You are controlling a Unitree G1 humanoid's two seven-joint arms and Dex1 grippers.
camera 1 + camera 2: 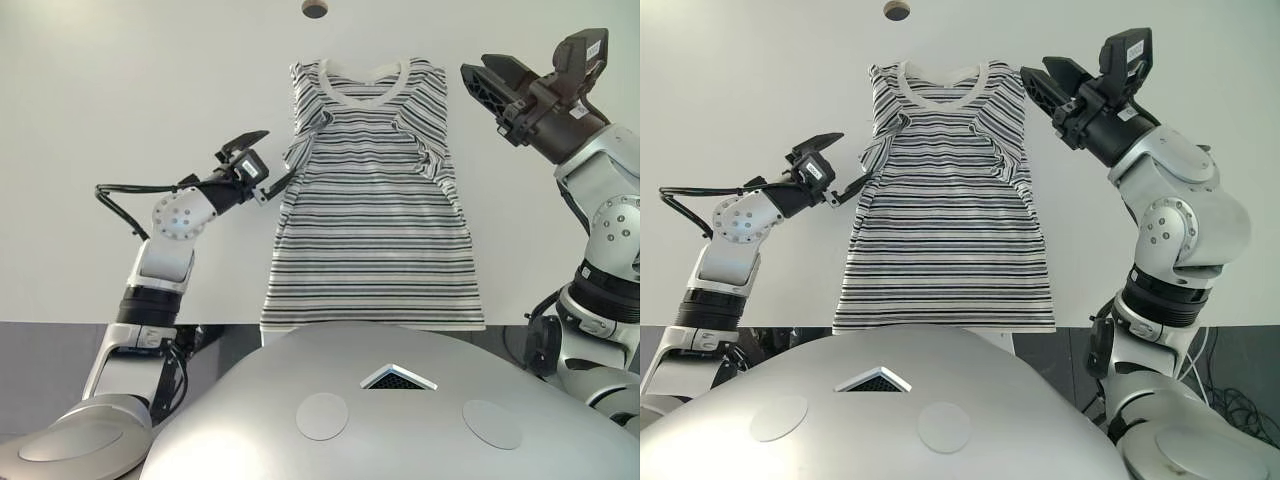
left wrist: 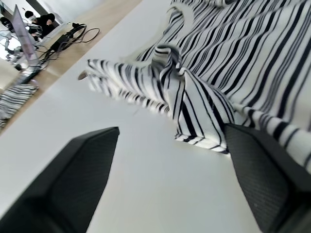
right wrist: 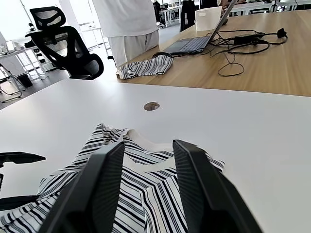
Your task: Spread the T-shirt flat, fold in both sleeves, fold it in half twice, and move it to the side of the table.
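Evidently | left pincer (image 1: pixel 262 168) spread beside rumpled sleeve (image 1: pixel 298 152) of T-shirt (image 1: pixel 375 230), likely to fold it | right pincer (image 1: pixel 525 65) spread, held above T-shirt's shoulder

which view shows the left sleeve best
The left wrist view: the left sleeve lies bunched before the open left gripper. The eye views show it small at the T-shirt shoulder; the right wrist view, mostly collar.

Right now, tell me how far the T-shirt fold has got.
Done: the T-shirt lies spread on the table with the right sleeve turned in over the body, the left sleeve somewhat bunched and still partly sticking out at the side. In hand: the left gripper is open at that sleeve, holding nothing; the right gripper is open, raised near the collar's right side. Left: turning in the left sleeve, both half folds, then the move to the table's side.
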